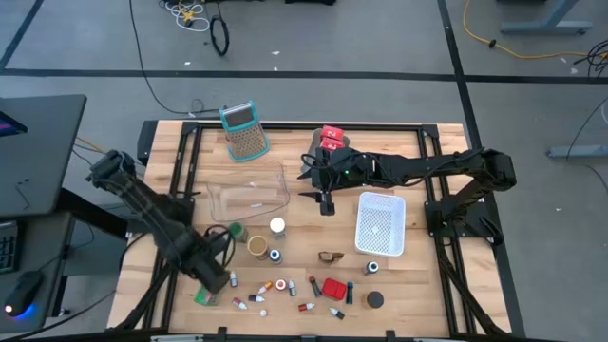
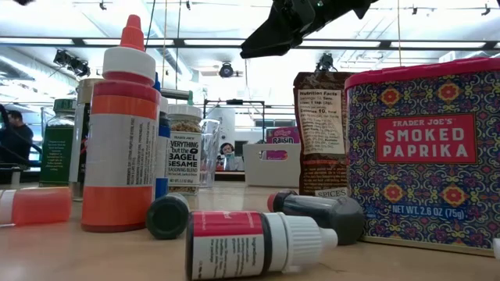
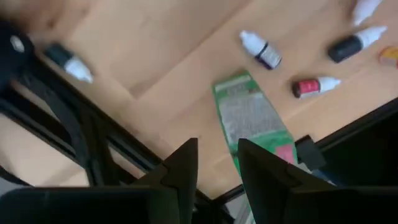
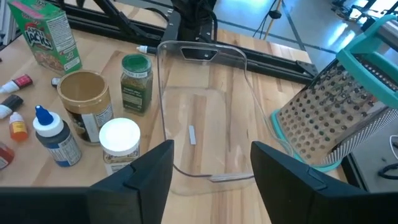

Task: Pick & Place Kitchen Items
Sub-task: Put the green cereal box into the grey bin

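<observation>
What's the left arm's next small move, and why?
Probably lower the left end effector onto the flat green packet and close. In the left wrist view its fingers stand open just short of the packet's near end, nothing between them. The right end effector hovers open beside the clear plastic tray, empty, so the left arm looks nearer to a pick.

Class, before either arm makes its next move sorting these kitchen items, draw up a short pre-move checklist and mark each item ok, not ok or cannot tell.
1. Left gripper open, holding nothing: ok.
2. Green flat packet just ahead of its fingers, lying flat near the table edge: ok.
3. Right gripper open, holding nothing: ok.
4. Clear plastic container beside the right gripper, holding no item: ok.
5. White mesh basket unobstructed: ok.
6. Which item goes where: cannot tell.
</observation>
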Tool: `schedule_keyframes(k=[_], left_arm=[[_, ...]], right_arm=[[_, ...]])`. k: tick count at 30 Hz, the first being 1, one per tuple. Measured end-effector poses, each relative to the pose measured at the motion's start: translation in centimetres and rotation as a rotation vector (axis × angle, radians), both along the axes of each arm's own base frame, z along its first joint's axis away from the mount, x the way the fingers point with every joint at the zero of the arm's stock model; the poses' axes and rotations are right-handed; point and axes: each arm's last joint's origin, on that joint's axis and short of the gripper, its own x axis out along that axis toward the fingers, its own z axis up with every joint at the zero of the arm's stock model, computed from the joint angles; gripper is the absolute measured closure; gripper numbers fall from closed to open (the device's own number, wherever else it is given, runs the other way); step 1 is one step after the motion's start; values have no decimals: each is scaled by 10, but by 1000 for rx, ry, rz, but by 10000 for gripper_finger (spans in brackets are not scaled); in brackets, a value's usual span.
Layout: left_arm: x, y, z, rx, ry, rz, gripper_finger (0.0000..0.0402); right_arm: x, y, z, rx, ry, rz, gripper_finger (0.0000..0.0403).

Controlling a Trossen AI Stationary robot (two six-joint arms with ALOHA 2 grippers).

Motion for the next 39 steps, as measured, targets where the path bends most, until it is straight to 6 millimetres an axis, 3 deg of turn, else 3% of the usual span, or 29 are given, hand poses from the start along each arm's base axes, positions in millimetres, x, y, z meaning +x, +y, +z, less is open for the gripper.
schedule_keyframes(k=[6,16,31,39], left_arm=[[-15,-28,1,-4,-135,45,289],[-40,-46,2,49,-246,162,290],[-45,-51,2,43,-271,206,290],[-44,-72,-9,-42,-236,192,290]], right_arm=[[0,0,0,0,0,0,179],[0,0,0,1,1,1,179],[0,0,0,1,1,2,179],[0,0,0,-1,4,3,179]])
